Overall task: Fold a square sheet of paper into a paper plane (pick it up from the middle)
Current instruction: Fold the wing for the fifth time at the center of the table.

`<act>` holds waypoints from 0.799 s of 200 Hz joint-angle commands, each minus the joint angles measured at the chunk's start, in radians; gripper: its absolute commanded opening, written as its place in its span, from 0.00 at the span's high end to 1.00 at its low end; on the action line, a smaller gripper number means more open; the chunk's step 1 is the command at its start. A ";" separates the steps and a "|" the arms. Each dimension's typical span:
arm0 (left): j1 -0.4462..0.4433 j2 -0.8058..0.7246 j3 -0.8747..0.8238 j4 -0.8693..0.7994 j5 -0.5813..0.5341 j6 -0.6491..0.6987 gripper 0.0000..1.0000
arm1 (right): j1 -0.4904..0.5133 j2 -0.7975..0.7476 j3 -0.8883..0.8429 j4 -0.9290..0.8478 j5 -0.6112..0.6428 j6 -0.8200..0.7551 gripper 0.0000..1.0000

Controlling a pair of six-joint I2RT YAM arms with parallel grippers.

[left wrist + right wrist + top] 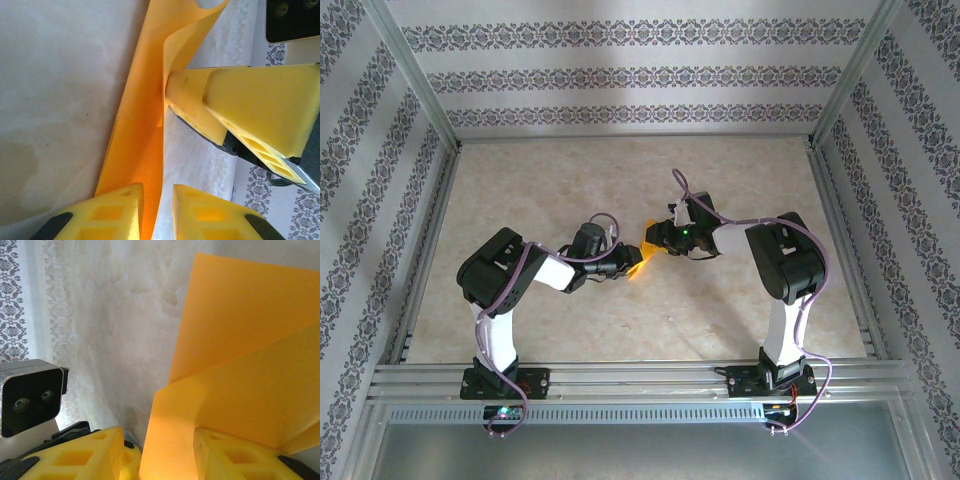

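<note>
The square sheet of paper (643, 258) is bright orange, creased into a long folded shape, and hangs between the two arms above the table's middle. My right gripper (658, 246) is part open at its folded edge; in the right wrist view the sheet (240, 340) fills the space between the fingers of that gripper (165, 455). My left gripper (157, 210) stands open. The sheet (142, 115) runs down along its left finger (115, 210), and a gap shows to the other finger. The right gripper's fingers (260, 95) are not closed on the sheet. A paper plane is out of view.
The beige marbled table (620, 180) is ringed by aluminium rails (430, 230) and patterned walls. Both arms reach inward from the near edge, their wrists close together. The left wrist's camera housing (30, 395) sits close beside the right fingers.
</note>
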 commanded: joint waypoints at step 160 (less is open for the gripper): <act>-0.014 -0.138 0.110 -0.431 -0.111 0.317 0.70 | 0.002 0.071 0.039 -0.137 0.168 0.019 0.56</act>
